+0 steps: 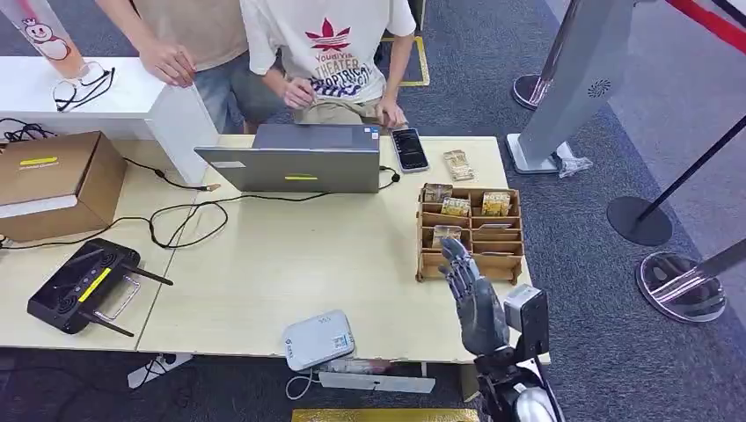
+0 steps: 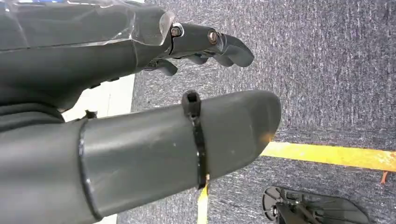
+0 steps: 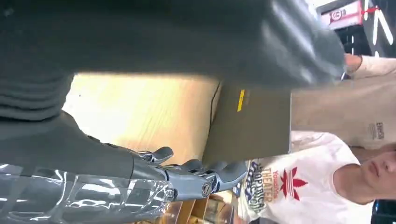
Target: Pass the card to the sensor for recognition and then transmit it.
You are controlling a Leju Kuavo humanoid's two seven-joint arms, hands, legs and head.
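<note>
Right hand (image 1: 472, 294) is raised over the near right corner of the tabletop (image 1: 290, 264), fingers extended and apart, nothing held; its fingertips reach the near edge of the wooden card organizer (image 1: 471, 233). In the right wrist view the same hand (image 3: 187, 179) has fingers stretched out over the pale wood, with the laptop (image 3: 250, 123) beyond. The cards (image 1: 455, 207) sit upright in the organizer's compartments, toward the far rows; one more card (image 1: 444, 233) stands in a middle slot just ahead of the fingertips. A small stack of cards (image 1: 458, 164) lies flat on the tabletop beyond the organizer, near a black phone (image 1: 409, 149). The white sensor box (image 1: 318, 339) sits at the near edge of the tabletop, left of the right hand and well apart from the organizer, with its cable hanging off the edge. Left hand (image 2: 154, 116) hangs over grey carpet (image 2: 327, 70) beside a yellow floor line (image 2: 331, 155); fingers are loosely extended and hold nothing. A grey laptop (image 1: 295, 158) stands open at the far side of the tabletop; one person sits behind it and another stands beside them. A black controller (image 1: 84, 286) and a cardboard box (image 1: 53, 180) lie on the left part of the tabletop.
</note>
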